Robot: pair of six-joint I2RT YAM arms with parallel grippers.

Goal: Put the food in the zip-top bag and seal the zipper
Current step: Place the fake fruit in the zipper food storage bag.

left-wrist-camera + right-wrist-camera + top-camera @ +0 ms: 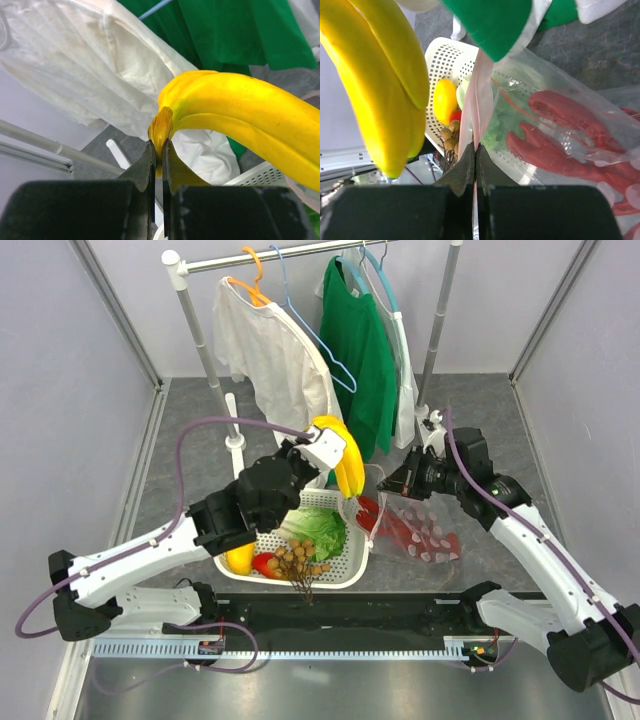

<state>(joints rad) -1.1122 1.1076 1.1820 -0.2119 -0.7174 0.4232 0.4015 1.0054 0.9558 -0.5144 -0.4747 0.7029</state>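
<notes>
Fingers (144, 167) of the left gripper (159, 150) were clamped on the curved yellow toy banana's (240, 115) stem, dangling it over the white perforated plastic basket's (345, 570) far rim. Beside that basket, the right gripper (475, 150) pinched the clear floppy zip-top bag's (555, 75) pink zipper strip (476, 115), propping the mouth up (red lobster (555, 150) already inside).

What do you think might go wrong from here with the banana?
The left gripper pinches the banana only by its stem tip, so it may swing or slip free. The right gripper holds the zip-top bag by one point on its zipper; the mouth may sag shut and block the banana.
</notes>
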